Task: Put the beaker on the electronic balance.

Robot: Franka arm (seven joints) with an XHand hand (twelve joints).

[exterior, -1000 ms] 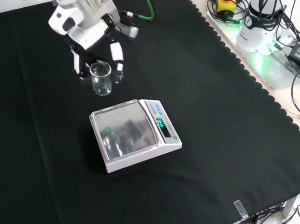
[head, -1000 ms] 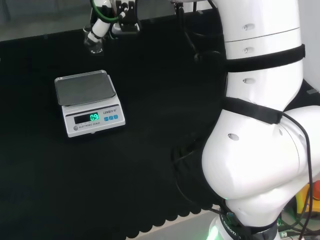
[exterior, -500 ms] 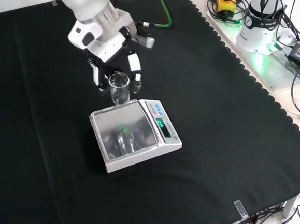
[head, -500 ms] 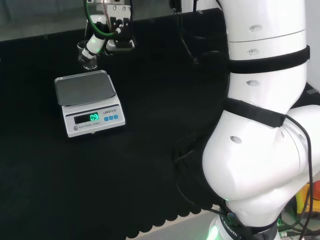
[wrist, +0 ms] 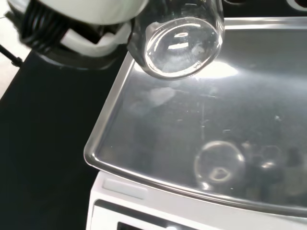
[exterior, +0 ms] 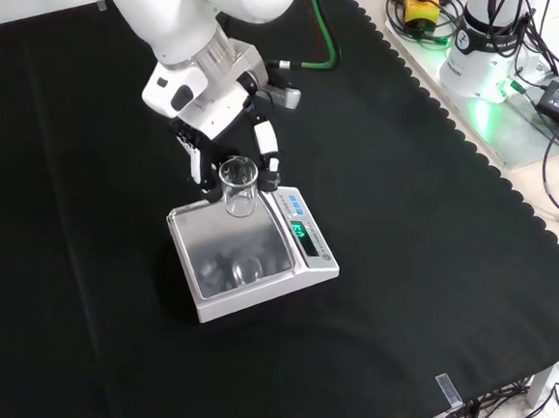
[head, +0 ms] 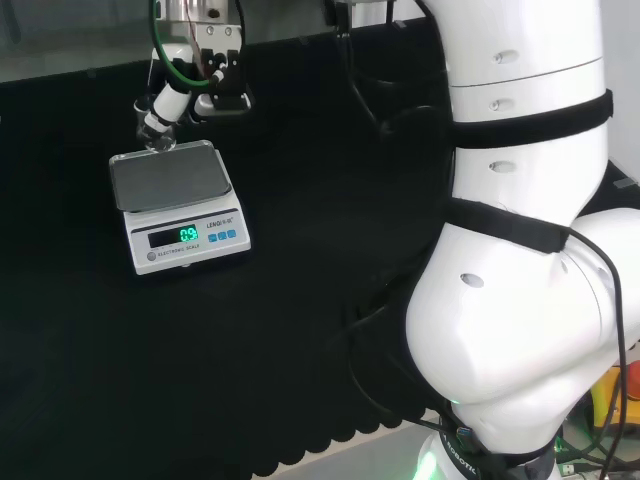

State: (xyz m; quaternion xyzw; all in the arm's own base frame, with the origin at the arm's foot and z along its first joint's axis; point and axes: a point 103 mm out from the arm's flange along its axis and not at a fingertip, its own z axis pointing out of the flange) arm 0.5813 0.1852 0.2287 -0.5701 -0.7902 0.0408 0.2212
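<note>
we see hand (exterior: 209, 116) fingers curled round beaker (exterior: 237, 188), mid frame in front view, over balance (exterior: 247, 255) pan, not set down yet

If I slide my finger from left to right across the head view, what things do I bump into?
The scale on the black cloth → the big white robot arm. The hand holding the glass beaker hangs over the scale's far edge, so it has no separate place.
</note>
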